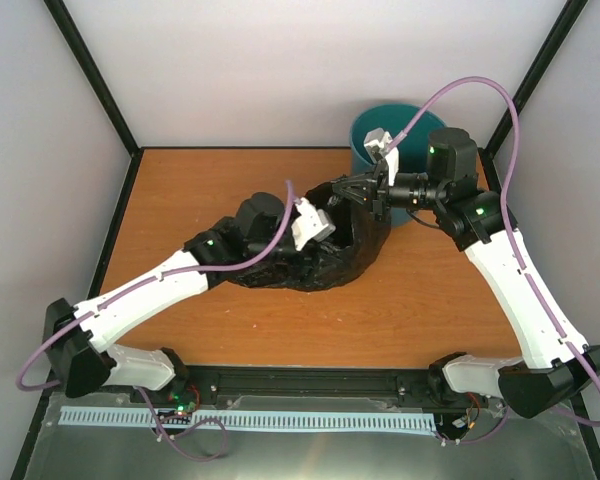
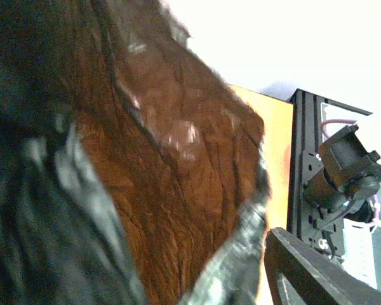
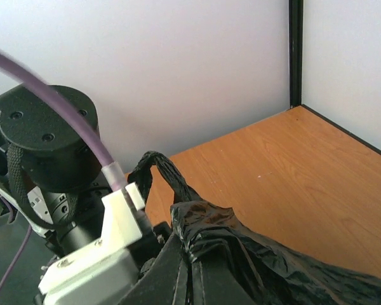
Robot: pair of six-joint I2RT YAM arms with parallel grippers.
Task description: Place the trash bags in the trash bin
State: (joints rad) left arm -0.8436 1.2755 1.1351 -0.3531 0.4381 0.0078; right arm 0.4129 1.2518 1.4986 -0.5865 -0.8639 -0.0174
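**Bag pinched at one end, not yet in bin**

We're in the pick-up-and-carry step. The trash bag (image 1: 325,262) hangs crumpled above the table (image 1: 210,190), about mid-table. Its far-right end rises toward the trash bin (image 1: 364,140), which stands at the far-right corner. No part of the bag is inside the bin yet.

The right gripper (image 1: 363,190) has its jaws pressed together on a bunched fold at that far-right end. In the right wrist view the film gathers into the fingers and a loop of it stands up just above them.

The left gripper is buried in the film near the bag's middle. In its own view we see mostly stretched plastic close to the lens, w/ one dark finger (image 2: 317,279) at the lower right. Its jaws are partly spread and closing; we can't tell if they're gripping anything.

Our read on the next move:
- Right arm needs to let go of the pinched end, while the bag stays in front of the bin.
- Left arm should hold a second bunch so the bag stays up.
- The film is thin and slack, so the rest will prob. trail and may catch on the rim. It'll likely need stuffing in after.
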